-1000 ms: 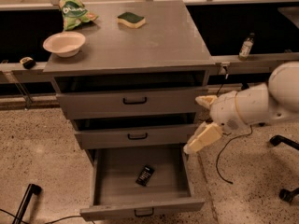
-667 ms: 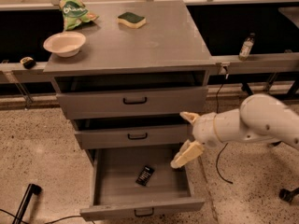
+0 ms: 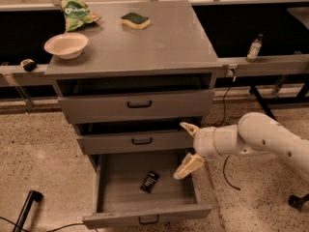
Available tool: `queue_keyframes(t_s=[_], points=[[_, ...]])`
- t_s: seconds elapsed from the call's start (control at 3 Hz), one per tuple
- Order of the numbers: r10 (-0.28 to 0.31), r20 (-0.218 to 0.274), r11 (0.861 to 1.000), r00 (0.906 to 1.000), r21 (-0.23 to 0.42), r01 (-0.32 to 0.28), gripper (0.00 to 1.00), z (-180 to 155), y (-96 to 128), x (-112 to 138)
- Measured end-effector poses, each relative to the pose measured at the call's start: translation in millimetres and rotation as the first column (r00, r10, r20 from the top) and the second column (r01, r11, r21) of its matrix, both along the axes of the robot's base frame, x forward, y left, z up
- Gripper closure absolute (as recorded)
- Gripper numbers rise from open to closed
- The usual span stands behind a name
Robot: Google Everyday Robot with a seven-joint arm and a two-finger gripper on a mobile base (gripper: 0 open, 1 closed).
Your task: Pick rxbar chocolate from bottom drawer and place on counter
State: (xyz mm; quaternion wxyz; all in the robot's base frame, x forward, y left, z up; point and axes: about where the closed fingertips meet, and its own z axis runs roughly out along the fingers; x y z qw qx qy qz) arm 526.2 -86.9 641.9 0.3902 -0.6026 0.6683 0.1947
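The gripper (jaws spread wide) hangs over the bottom drawer, right of rxbar chocolate.

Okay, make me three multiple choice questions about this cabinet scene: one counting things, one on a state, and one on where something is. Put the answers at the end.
1. How many things rest on the counter?
A. one
B. three
C. five

2. The pincer, above the right side of the bottom drawer, is:
A. open
B. shut, empty
C. shut on something

3. The rxbar chocolate lies:
A. on the counter
B. in the bottom drawer
C. in the pincer

Answers:
1 B: a bowl, a sponge and a green bag sit on it.
2 A: its two fingers stand wide apart with nothing between them.
3 B: the bar lies flat on the floor of the pulled-out drawer.
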Motion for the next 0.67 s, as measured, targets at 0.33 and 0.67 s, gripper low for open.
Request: queue_keyframes(t_s=[0.33,0.67], points=[[0.043,-0.037,0.999,0.9984,0.012,-0.043,0.00,-33.1,3.7,8.4],[0.131,-0.121,0.991,0.9840,0.049,-0.126,0.00,-124.4,20.4,3.9]])
